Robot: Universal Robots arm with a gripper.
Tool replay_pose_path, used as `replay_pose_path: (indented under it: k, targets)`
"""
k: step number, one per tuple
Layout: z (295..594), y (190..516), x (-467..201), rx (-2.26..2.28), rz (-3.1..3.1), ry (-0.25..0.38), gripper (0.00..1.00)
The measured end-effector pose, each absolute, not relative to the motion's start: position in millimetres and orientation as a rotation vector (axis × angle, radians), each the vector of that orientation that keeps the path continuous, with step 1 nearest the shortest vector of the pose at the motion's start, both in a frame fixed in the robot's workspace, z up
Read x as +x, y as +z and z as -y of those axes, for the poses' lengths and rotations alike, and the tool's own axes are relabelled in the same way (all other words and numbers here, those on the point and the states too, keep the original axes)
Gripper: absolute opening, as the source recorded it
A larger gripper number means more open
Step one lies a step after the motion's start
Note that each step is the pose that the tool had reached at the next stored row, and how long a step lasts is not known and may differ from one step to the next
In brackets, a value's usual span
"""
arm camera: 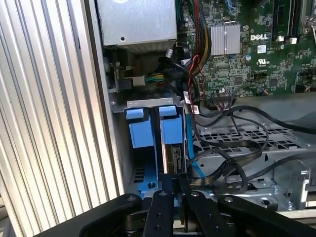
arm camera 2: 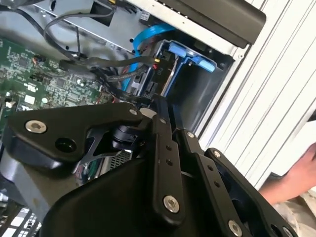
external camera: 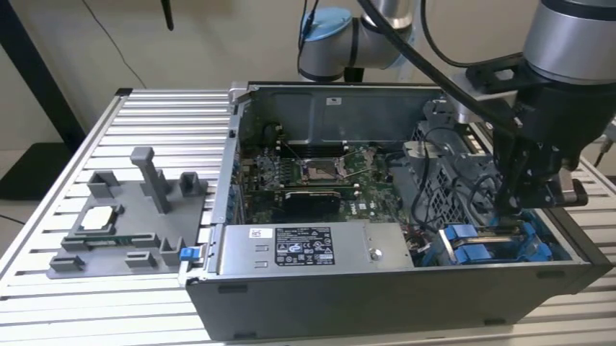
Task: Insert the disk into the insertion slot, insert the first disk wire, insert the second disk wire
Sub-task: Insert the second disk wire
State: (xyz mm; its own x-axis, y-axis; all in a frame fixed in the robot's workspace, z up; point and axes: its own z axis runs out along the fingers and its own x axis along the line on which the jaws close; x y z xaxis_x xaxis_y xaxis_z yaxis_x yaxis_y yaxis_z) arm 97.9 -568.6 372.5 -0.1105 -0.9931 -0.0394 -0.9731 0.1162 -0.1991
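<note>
hand [arm camera: 174, 190]: fingers pressed together | directly above grey sheet-metal insertion slot with blue rails [arm camera: 148, 143], at open computer case's [external camera: 385, 303] corner | disk seated upright within: cannot confirm

A ribbed aluminium surface [external camera: 115, 288] spans the scene; a plain pale wall [external camera: 221, 43] stands behind; a black post [external camera: 39, 86] rises at the exterior view's left.

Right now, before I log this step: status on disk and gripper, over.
Gripper low over insertion slot. Disk appears seated edge-on in it. Loose black cables alongside; a hand by the table edge.
</note>
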Motion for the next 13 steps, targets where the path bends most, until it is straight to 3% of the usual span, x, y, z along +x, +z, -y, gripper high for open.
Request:
replay_pose_path:
  k: [4,13]
  targets:
    - [568.9,371.8,97.8,-1.964,-2.196,-0.132,0.00]
    - [570.0,365.1,102.1,-1.998,-2.183,-0.129,0.00]
